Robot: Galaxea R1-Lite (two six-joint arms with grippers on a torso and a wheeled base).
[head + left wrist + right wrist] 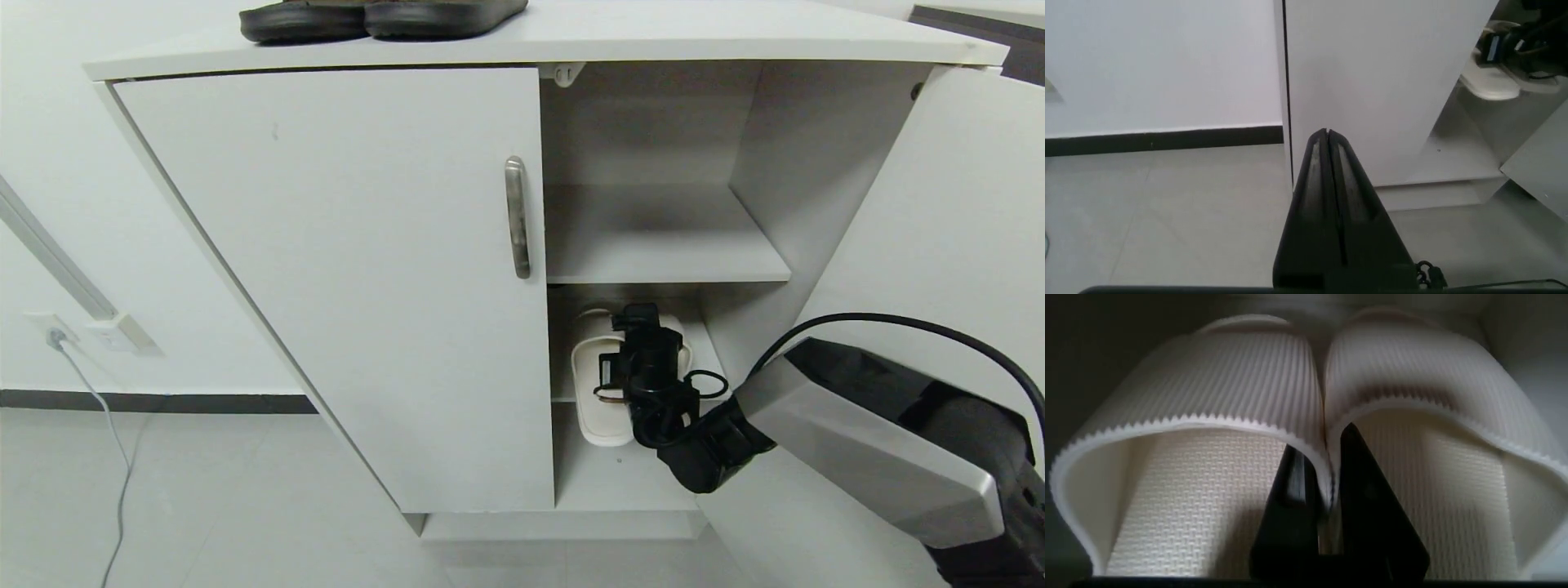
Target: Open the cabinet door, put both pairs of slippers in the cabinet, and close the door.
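White slippers (600, 404) sit side by side inside the cabinet (326, 286), below its upper shelf (661, 245), with their heels toward the open front. The right pincer (1329, 498) reaches in and pinches the pair's two touching inner walls, one finger inside each slipper. Dark slippers (384, 16) lie on the cabinet's top, toward its left end. The left pincer (1327, 139) hangs above the floor (1167, 220) before the closed left door (1372, 73), pressed together.
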